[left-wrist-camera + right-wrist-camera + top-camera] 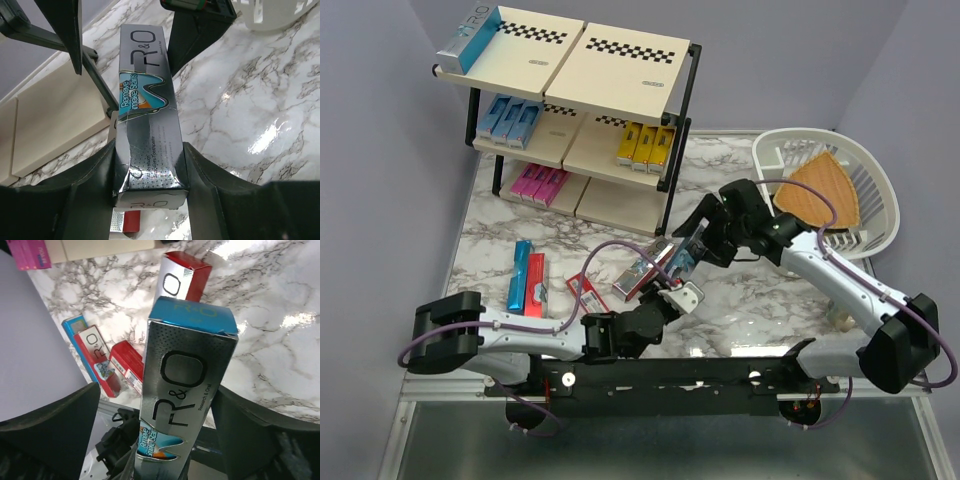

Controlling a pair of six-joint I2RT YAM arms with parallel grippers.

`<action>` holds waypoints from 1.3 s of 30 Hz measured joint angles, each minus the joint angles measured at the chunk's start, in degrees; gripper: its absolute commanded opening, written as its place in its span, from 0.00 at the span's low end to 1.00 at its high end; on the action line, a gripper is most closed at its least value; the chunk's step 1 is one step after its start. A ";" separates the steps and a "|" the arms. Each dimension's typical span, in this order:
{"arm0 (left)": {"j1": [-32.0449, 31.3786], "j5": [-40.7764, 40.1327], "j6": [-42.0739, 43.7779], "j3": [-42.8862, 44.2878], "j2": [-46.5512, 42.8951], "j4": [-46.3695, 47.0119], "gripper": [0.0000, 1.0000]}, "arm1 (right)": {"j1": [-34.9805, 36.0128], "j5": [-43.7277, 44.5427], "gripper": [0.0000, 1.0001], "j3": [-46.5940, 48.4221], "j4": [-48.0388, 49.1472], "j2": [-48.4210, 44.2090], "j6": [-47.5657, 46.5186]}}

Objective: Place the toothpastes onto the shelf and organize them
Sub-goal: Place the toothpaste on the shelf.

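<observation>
On shelf [620, 75]: three blue [508, 118], three yellow [646, 145], three pink [540, 184], one silver [468, 45].

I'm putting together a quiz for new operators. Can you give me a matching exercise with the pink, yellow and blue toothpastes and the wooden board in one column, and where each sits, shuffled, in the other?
Things:
1. pink toothpastes
2. yellow toothpastes
3. blue toothpastes
4. wooden board

Places:
A. shelf, middle tier, left side
B. in the white basket
C. shelf, bottom tier, left side
D. shelf, middle tier, right side

Pairs: 1-C, 2-D, 3-A, 4-B
</observation>
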 measured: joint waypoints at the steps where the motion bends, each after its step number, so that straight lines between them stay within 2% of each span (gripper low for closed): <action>1: 0.28 0.42 -0.09 0.00 -0.59 -0.07 0.22 | -0.02 0.09 1.00 0.02 0.50 -0.66 -0.57; 7: 2.43 5.09 -1.03 -0.04 -6.60 -2.25 0.22 | -1.07 1.77 1.00 0.92 0.63 -2.12 -3.74; 14: 4.61 9.97 -3.21 -0.02 -11.91 -7.50 0.21 | -6.45 3.02 1.00 3.04 0.42 -5.38 -9.25; 23: 7.96 14.43 -5.84 1.68 -15.39 -16.59 0.21 | -9.62 8.20 1.00 10.29 0.48 -12.48 -21.88; 28: 10.99 17.35 -6.34 10.12 -16.83 -23.41 0.21 | -9.62 14.97 1.00 11.21 0.79 -17.27 -29.00; 33: 15.56 20.94 -6.21 24.09 -17.18 -28.57 0.21 | -9.62 21.11 1.00 7.43 2.19 -23.93 -33.79; 39: 21.03 24.81 -4.00 43.34 -14.47 -34.88 0.21 | -9.62 25.07 1.00 4.48 2.51 -26.21 -38.01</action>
